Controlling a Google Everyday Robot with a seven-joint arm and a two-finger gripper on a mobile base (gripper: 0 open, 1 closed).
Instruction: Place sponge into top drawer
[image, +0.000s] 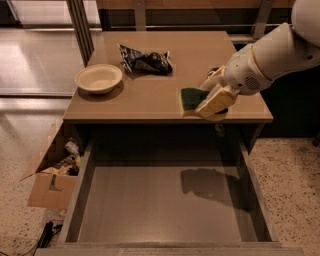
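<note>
My gripper is shut on the sponge, a dark green pad over pale yellow foam. It holds the sponge in the air over the table's front right edge. The white arm reaches in from the upper right. The top drawer is pulled wide open below the table front, grey-brown and empty, with the arm's shadow on its floor. The silvery can is hidden behind the arm.
A cream bowl sits at the left of the wooden table. A dark shiny snack bag lies at the back middle. A brown cardboard box with clutter stands on the floor at the left.
</note>
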